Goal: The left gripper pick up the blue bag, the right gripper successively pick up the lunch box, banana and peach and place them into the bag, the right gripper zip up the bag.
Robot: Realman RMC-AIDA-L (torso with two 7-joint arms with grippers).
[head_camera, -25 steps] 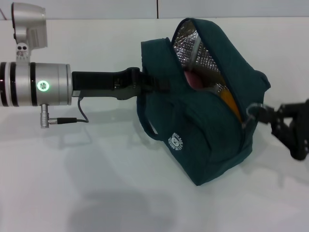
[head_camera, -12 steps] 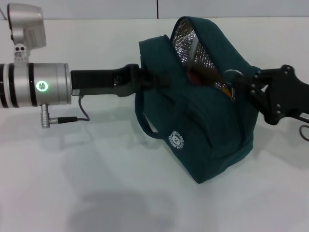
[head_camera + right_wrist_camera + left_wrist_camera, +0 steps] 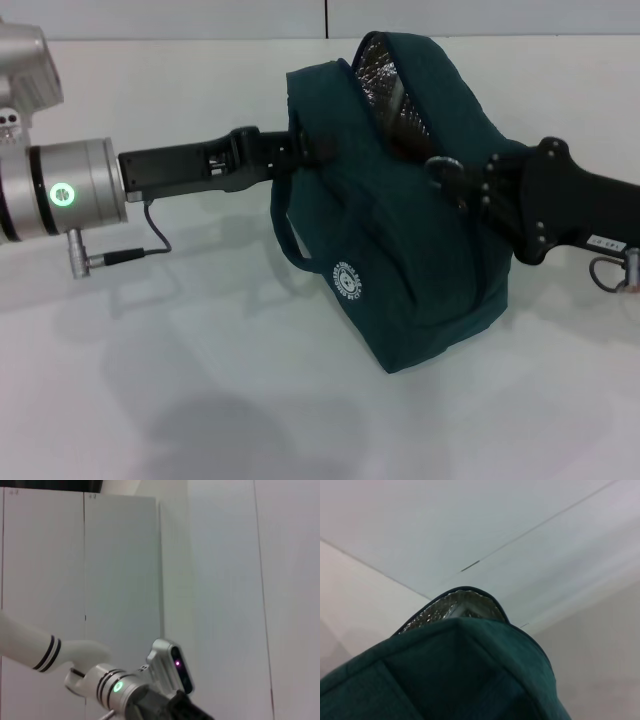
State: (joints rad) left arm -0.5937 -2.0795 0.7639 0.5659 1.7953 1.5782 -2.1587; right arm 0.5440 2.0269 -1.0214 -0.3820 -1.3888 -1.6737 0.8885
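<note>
You have the large dark teal-blue fabric bag [image 3: 400, 250] resting on the white table [image 3: 180, 400], held from its left side by the black two-fingered left gripper [image 3: 300, 150], whose fingers are clamped on the upper edge where the padded handle meets the body. That hold, I judge, keeps the mouth up and gives the zip line something to pull against. The black right gripper [image 3: 450, 178] presses in from the opposite side at the zip line, its fingertips pinched on what looks like the ring pull; the pull itself is too dark to make out for certain. Only a narrow wedge of silver foil lining [image 3: 385, 75] shows at the top, so the zip looks to be mostly drawn. The lunch box, banana and peach are nowhere visible; presumably they sit inside.

Your head view alone shows both grips. The left wrist view adds a close look at the bag's top ridge and the remaining foil opening [image 3: 455, 607]. The right wrist view shows neither bag nor zip, only wall panels [image 3: 215, 580] and the left arm's silver wrist [image 3: 117, 687] with its green light.
</note>
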